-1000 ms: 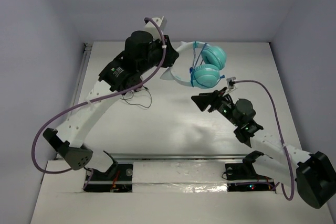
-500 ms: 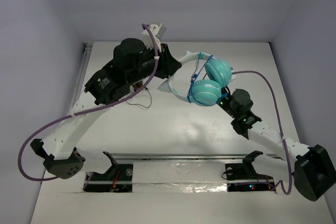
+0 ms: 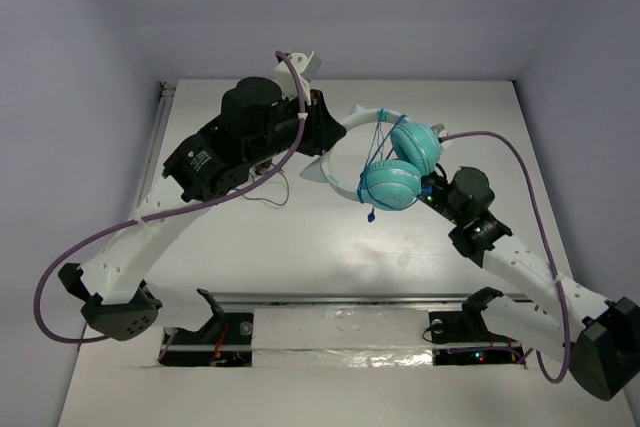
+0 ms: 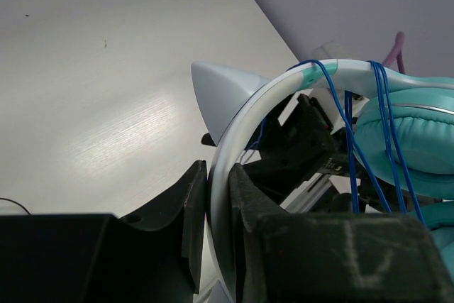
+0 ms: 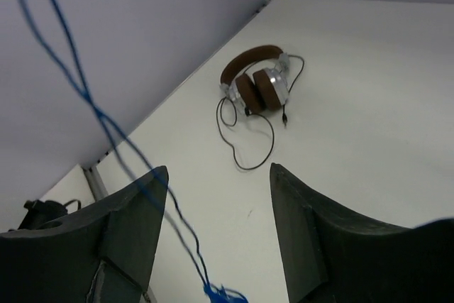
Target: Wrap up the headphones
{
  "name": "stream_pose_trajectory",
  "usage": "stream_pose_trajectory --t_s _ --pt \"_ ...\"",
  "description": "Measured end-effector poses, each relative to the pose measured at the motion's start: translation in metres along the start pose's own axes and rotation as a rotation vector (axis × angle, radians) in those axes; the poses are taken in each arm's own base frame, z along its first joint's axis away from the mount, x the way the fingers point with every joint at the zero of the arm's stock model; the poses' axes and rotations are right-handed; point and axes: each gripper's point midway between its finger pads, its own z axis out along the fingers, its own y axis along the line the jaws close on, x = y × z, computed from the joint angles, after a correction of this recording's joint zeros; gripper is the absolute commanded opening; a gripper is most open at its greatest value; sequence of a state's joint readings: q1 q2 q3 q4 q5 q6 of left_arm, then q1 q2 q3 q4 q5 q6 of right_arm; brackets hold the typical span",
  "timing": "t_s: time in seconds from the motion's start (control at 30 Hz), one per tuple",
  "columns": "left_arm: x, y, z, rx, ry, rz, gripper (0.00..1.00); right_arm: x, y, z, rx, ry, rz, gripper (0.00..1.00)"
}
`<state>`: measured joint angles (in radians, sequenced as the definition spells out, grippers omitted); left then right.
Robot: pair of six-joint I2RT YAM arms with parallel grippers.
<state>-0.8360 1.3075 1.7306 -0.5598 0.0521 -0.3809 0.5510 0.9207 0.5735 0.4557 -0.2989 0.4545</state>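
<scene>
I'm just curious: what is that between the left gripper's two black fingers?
The white headband of the headphones, pinched in the left gripper. The left wrist view shows it, with blue cable looped over the band farther along.

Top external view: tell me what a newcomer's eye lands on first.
The teal headphones at mid-scene, the left gripper shut on their white headband, with the blue cable looped over the band. Next, the right gripper, open beside the ear cups, with the cable hanging by its fingers. A brown-banded pair lies on the table, mostly hidden behind the left gripper.
</scene>
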Motion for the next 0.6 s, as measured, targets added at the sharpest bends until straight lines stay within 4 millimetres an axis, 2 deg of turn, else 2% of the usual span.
stream_pose_trajectory --t_s 0.07,0.17,0.2,0.37,0.47,0.6 --pt "0.000 0.000 0.000 0.000 0.000 0.000 0.00 0.009 0.002 0.005 -0.026 0.052 0.000 0.64" --pt "0.000 0.000 0.000 -0.001 0.000 0.000 0.00 0.025 0.009 0.003 -0.084 0.115 0.015 0.53" --pt "0.000 0.000 0.000 -0.001 0.000 0.000 0.00 0.028 0.012 0.001 -0.099 0.122 0.019 0.45" --pt "0.000 0.000 0.000 -0.001 -0.001 0.000 0.00 0.039 0.014 -0.002 -0.126 0.148 0.043 0.30" --pt "-0.001 0.001 0.000 -0.007 -0.005 0.000 0.00 0.049 0.010 0.003 -0.129 0.168 0.073 0.00" --pt "-0.001 0.006 0.001 -0.031 -0.008 0.010 0.00 0.059 0.008 0.005 -0.130 0.172 0.145 0.00"
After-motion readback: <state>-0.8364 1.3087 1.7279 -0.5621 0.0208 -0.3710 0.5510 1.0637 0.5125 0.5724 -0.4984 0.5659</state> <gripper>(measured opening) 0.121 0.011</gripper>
